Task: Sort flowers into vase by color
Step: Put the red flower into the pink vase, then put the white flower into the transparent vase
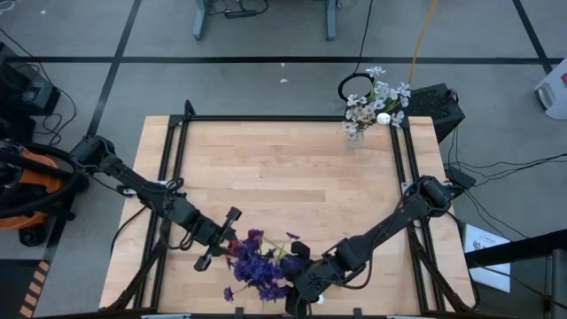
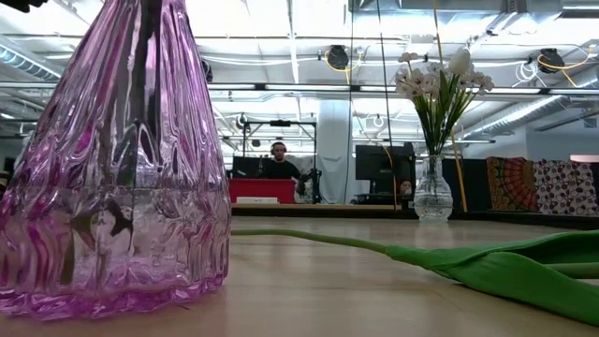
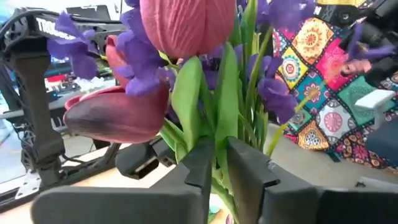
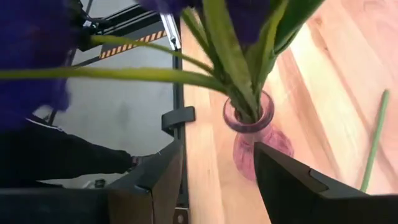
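At the lower centre of the high view, the left tool (image 1: 232,232) has its fingers slightly parted around green stems of the purple and red flowers (image 1: 259,264) standing in the purple vase (image 2: 112,178). The right tool (image 1: 306,288) hovers open beside them. White flowers (image 1: 376,99) stand at the surface's (image 1: 292,177) upper right.

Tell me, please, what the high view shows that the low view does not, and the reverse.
Only the high view shows both arms, the left gripper at the purple flowers and the right gripper beside them. Only the low view shows the purple vase, a green stem lying on the table and a person far behind. Both show the clear vase of white flowers.
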### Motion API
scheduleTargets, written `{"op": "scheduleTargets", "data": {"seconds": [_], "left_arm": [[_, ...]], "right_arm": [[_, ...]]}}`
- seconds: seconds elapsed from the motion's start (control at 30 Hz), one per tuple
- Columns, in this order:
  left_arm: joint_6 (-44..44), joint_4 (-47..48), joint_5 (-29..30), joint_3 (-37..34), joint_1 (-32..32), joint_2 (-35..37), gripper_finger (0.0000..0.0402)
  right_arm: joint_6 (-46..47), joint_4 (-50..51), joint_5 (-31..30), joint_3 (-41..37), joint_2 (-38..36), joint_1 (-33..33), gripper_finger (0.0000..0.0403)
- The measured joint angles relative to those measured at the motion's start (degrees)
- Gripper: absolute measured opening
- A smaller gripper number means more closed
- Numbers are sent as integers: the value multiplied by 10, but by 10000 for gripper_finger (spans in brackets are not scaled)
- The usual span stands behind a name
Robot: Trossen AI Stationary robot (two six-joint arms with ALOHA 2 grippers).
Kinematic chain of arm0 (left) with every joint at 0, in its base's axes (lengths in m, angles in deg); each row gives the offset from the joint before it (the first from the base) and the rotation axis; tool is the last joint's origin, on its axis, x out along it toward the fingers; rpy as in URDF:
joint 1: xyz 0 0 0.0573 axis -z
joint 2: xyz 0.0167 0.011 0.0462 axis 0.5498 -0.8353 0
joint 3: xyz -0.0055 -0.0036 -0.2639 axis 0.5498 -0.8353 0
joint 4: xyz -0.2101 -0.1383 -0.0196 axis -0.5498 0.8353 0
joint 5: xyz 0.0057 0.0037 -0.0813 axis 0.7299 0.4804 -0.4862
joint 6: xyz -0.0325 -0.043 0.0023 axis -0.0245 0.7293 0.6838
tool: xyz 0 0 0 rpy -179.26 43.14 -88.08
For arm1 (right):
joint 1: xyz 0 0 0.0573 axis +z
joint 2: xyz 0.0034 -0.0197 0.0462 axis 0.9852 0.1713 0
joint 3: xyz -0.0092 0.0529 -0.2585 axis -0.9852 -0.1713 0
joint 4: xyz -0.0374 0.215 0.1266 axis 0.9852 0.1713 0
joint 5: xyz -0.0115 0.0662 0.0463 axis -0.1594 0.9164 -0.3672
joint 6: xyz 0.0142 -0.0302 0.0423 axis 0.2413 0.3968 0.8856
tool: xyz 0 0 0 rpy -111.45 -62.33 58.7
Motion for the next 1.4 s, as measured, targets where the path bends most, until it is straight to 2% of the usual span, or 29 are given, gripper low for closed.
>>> {"op": "scheduleTargets", "data": {"seconds": [0.2, 0.33, 0.47, 0.6, 0.77, 0.87, 0.97, 1.1, 1.23, 1.4], "left_arm": [[0, 16, 0, 0, 0, 0, 107], [0, 65, -1, 0, 0, 19, 134], [1, 176, 3, 0, 0, 74, 143], [0, 292, 34, 0, 0, 151, 143], [1, 453, 99, 0, 0, 252, 143], [37, 554, 133, 0, 0, 304, 137], [72, 638, 151, 0, 0, 345, 124], [76, 710, 153, 0, 0, 377, 108], [76, 725, 164, 0, 0, 383, 103], [75, 726, 191, 0, 0, 383, 102]], "right_arm": [[50, 23, 0, 0, -1, 8, 187], [102, 65, 1, 0, -2, 16, 187], [177, 114, 0, 0, -12, 22, 187], [283, 186, -1, 0, -20, 26, 187], [494, 300, -1, 0, -19, 36, 181], [592, 319, 1, 0, -12, 46, 171], [595, 286, 2, 0, -2, 52, 161], [524, 230, 4, 0, 25, 50, 148], [491, 205, 62, 0, 61, 34, 132], [510, 208, 116, 0, 102, 19, 109]]}}
